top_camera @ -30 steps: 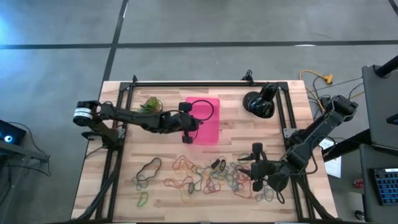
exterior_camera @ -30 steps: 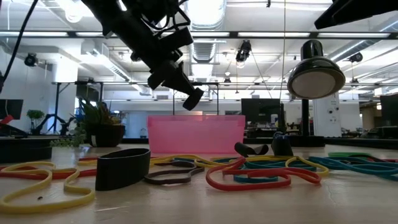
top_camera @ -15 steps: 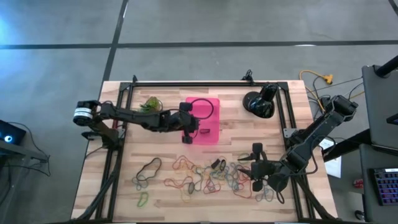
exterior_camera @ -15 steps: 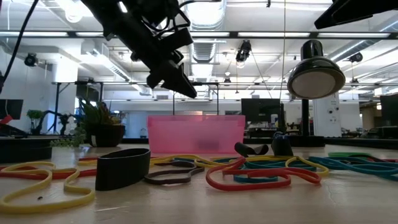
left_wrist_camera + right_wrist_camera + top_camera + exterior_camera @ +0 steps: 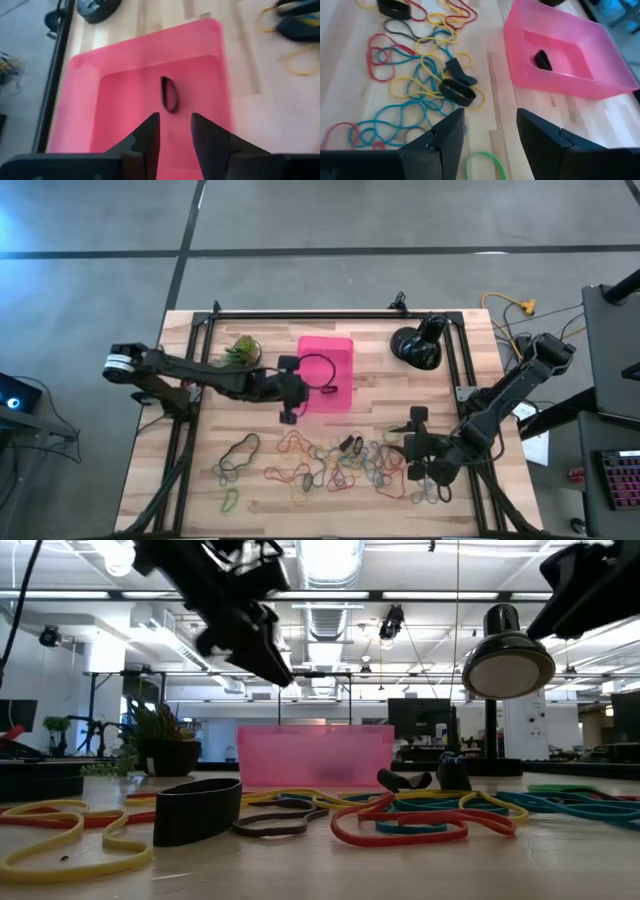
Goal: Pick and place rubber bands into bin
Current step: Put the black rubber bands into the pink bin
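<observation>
From where I stand, the left gripper [image 5: 288, 412] hangs just off the near left edge of the bin [image 5: 343, 398], its jaws parted a little with nothing between them; through its own wrist camera the two dark fingers [image 5: 149, 131] frame the tray's floor. The bin [image 5: 125, 60] is a bright pink, see-through rectangular tray with low walls, sitting toward the far middle of the wooden table [image 5: 190, 470], its long sides running from the far edge toward the near edge. Inside it lies one black rubber band [image 5: 169, 94], a narrow flattened oval, and a thin dark loop [image 5: 318, 366] shows over the bin's left part from above. In front of the bin the rubber bands [image 5: 335, 463] sprawl in a loose strip across the near half of the table, thin loops in red, yellow, teal, green and black, some overlapping, with a few wider black ones [image 5: 456, 91] among them. At the right end of that strip the right gripper [image 5: 412, 452] hovers with its jaws partly open and empty.
</observation>
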